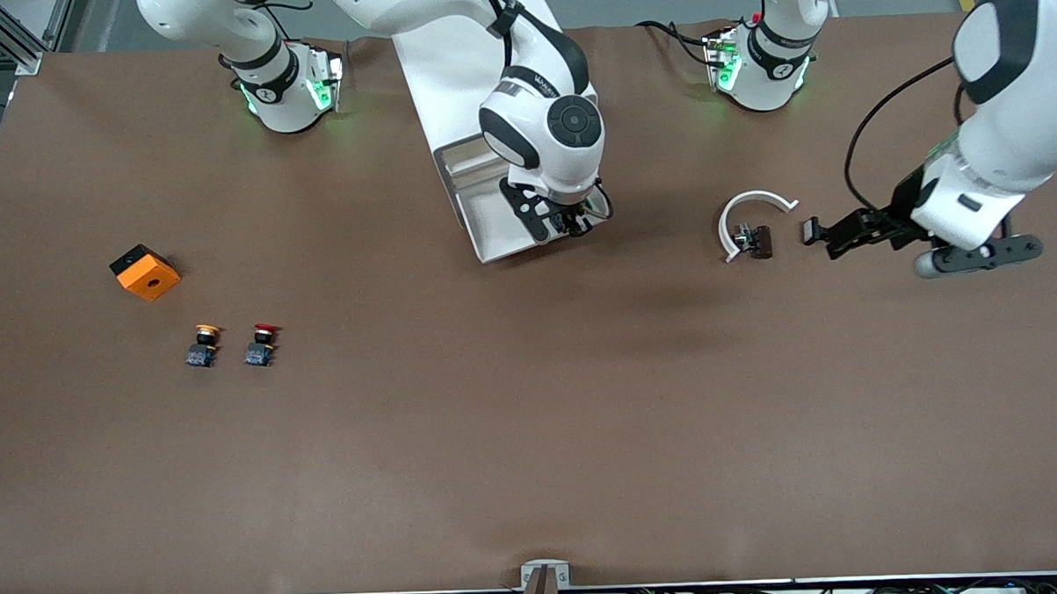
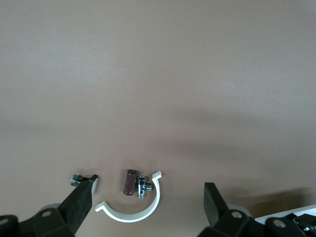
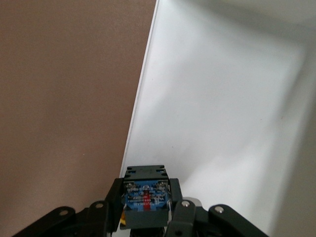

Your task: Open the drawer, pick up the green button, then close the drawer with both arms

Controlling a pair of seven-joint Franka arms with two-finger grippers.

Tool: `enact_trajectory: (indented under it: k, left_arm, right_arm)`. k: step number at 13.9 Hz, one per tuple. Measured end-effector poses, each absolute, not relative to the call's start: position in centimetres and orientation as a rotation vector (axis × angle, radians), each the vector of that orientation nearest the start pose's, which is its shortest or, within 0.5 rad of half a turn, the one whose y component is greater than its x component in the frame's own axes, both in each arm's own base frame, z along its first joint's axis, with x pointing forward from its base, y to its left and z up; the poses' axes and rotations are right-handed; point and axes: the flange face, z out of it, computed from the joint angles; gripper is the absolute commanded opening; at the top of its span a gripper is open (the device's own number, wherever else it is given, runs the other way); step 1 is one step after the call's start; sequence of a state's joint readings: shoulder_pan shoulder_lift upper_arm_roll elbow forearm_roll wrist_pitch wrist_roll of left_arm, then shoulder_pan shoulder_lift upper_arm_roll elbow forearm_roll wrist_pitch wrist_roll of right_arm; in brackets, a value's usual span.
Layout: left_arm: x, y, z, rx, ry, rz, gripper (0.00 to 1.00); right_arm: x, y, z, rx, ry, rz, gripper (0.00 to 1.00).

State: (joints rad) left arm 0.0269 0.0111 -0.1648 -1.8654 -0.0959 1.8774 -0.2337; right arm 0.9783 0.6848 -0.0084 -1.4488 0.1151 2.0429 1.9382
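We see the right arm's black two-finger gripper (image 1: 564, 224) over the pulled-out shallow white tray-like drawer (image 1: 481, 206), near the middle of the table's robot-side edge. Its fingers (image 3: 178, 210) pinch the small push-button (image 3: 144, 197) by its black body; the bluish base faces the wrist camera, so its long axis runs along the line of the fingers, cap end hidden from us. The drawer floor under it is bare white.

The left arm's black gripper (image 1: 815, 234) hovers high over the brown table (image 1: 533, 437) toward the left arm's end, its fingers (image 2: 79, 202) spread wide with nothing between them. Just beside it lie a white curved plastic clip (image 1: 748, 216) and, touching it, a small dark cylinder with a metal fitting (image 1: 753, 240).

Toward the right arm's end sit an orange block with a round hole (image 1: 145, 273), a yellow-capped push-button (image 1: 202, 343) and a red-capped push-button (image 1: 262, 341) side by side, well apart from the drawer.
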Motion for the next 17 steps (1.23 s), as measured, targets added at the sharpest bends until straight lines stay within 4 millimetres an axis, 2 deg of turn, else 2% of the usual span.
enact_trajectory:
  k: [4, 10, 12, 14, 17]
  left_arm:
    - [55.4, -15.8, 46.5, -3.223, -0.218, 0.121, 1.00]
    - [54.8, -24.9, 38.2, -3.152, -0.290, 0.165, 1.00]
    - [54.2, -28.2, 35.4, -3.156, -0.296, 0.157, 1.00]
    - [53.9, -30.9, 32.4, -3.181, -0.326, 0.149, 1.00]
    - [52.8, -34.5, 29.0, -3.213, -0.374, 0.142, 1.00]
  right_arm:
    - [39.3, 59.4, 27.8, -2.805, 1.564, 0.167, 0.00]
    - [40.5, 60.2, 30.6, -2.781, 1.488, 0.194, 0.00]
    - [41.0, 59.5, 31.2, -2.874, 1.383, 0.226, 0.00]
    - [42.6, 58.0, 32.7, -3.004, 1.188, 0.275, 0.00]
    - [45.8, 54.8, 37.8, -3.111, 0.813, 0.318, 0.00]
